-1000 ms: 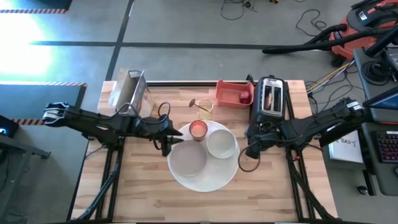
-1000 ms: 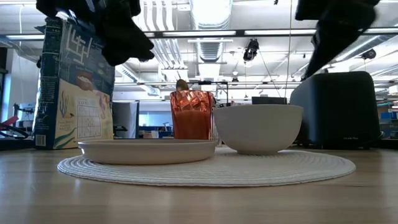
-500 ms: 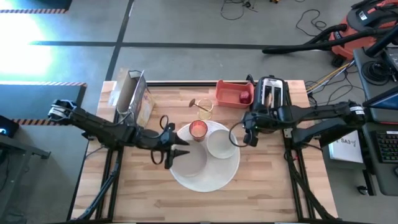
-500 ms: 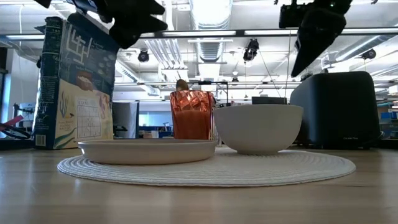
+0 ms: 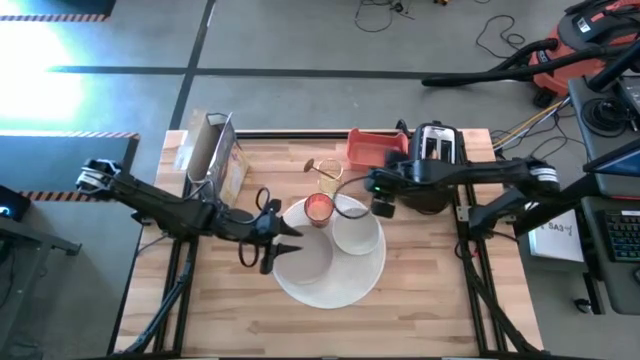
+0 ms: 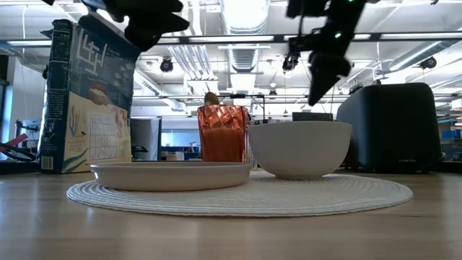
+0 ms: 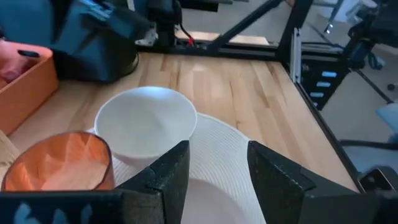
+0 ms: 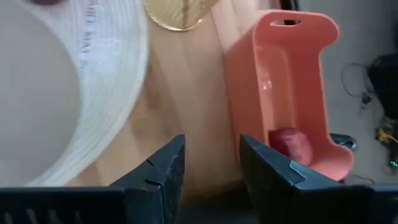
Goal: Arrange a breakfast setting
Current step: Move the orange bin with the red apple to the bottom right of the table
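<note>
A large round white woven mat [image 5: 350,290] lies mid-table. On it rest a smaller white plate [image 5: 303,260], a white bowl [image 5: 356,233] and a pink-red cup [image 5: 318,208]. Behind them a gold spoon [image 5: 318,166] stands in a small glass. A small dark-red fruit [image 8: 289,142] lies in a pink tray [image 8: 280,81]. My left gripper [image 5: 288,241] hovers open above the plate's left rim [image 7: 214,180]. My right gripper [image 5: 369,191] hangs open in the air between bowl and tray [image 8: 211,171], pointing steeply down. Neither touches anything.
A black toaster [image 5: 438,146] stands at the far right, partly under my right arm. A cereal box [image 5: 213,150] stands upright at the far left. Bare wood stretches along the near edge [image 5: 330,325] and beside the mat on both sides.
My right gripper has swung from beside the mat's right rim toward the table's left and far edge, rolling as it went. It now hangs above the gap between bowl and pink tray. My left gripper has shifted a little toward the near edge. Nothing on the table has moved.
</note>
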Robot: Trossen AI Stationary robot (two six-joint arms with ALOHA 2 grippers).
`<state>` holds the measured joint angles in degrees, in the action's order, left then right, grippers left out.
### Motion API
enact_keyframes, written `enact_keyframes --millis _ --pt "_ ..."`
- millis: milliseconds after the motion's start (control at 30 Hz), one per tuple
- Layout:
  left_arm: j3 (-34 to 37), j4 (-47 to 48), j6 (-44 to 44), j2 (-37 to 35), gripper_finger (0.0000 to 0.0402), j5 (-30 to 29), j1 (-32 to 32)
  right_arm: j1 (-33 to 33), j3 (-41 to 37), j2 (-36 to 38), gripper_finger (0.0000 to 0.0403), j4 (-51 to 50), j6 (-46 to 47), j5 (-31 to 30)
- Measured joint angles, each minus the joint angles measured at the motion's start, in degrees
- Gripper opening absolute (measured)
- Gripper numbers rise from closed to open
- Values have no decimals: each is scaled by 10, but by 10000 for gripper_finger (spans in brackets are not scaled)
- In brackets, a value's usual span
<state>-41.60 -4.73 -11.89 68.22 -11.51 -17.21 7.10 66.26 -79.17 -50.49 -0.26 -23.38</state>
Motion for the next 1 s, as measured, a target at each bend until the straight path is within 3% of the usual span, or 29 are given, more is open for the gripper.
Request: enact_keyframes --millis 167,333,400,667,1000 --pt "12 30 -5 -30 146 1 0 38 57 -70 129 -20 -9 24" --pt "38 31 -8 -52 146 8 0 109 92 -113 145 -31 -40 162" --pt "52 19 -15 -60 146 17 0 140 102 -124 156 -36 -46 190" --pt "104 -50 -33 -78 146 27 0 211 124 -140 193 -38 -73 194" --pt "107 -51 -35 -81 146 25 0 242 124 -191 195 -45 -79 189"
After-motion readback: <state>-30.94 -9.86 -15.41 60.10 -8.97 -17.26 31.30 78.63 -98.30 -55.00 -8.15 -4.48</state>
